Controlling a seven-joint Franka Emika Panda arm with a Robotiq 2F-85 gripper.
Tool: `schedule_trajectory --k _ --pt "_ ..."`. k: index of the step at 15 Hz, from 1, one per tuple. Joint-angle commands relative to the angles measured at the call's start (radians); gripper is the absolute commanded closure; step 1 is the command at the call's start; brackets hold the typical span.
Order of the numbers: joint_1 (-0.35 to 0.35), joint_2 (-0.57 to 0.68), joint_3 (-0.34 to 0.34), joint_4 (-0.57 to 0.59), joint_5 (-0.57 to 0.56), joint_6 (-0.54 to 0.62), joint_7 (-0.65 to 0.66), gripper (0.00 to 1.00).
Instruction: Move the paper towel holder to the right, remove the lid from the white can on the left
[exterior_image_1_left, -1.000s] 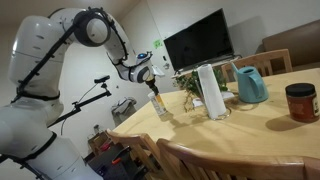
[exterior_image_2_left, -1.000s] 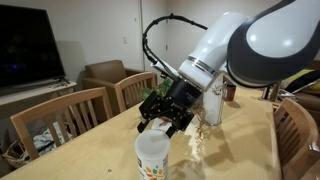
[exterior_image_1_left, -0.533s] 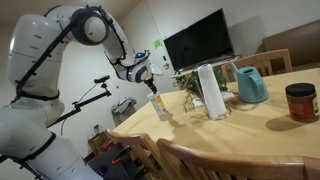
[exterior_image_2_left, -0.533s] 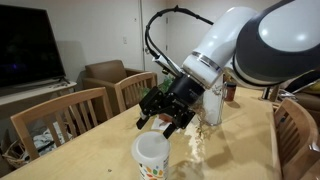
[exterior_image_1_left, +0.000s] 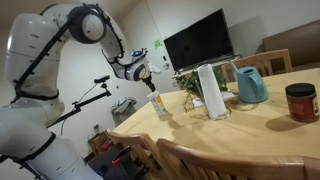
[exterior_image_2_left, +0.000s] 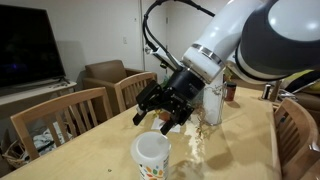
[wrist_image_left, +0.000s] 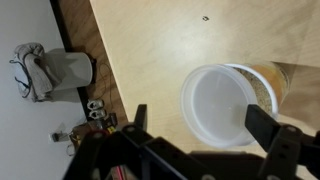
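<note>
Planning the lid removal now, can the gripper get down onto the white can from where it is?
Probably yes. The gripper hangs open just above the white can, nothing lies between them, and the wrist view shows the can's top almost straight below. The paper towel holder stands apart.

Glossy white arm (exterior_image_2_left: 270, 40) of rounded, bulbous segments with dark joint rings; a thin black cable (exterior_image_2_left: 146, 30) arcs above the black, boxy pincer (exterior_image_2_left: 154, 120).
</note>
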Motion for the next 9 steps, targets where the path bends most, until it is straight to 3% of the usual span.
schedule_trajectory --k 1,9 --pt "-0.016 -0.050 0.010 -0.042 -0.015 0.033 0.011 0.00" --pt "-0.008 -0.058 -0.017 -0.034 -0.008 0.014 0.024 0.00"
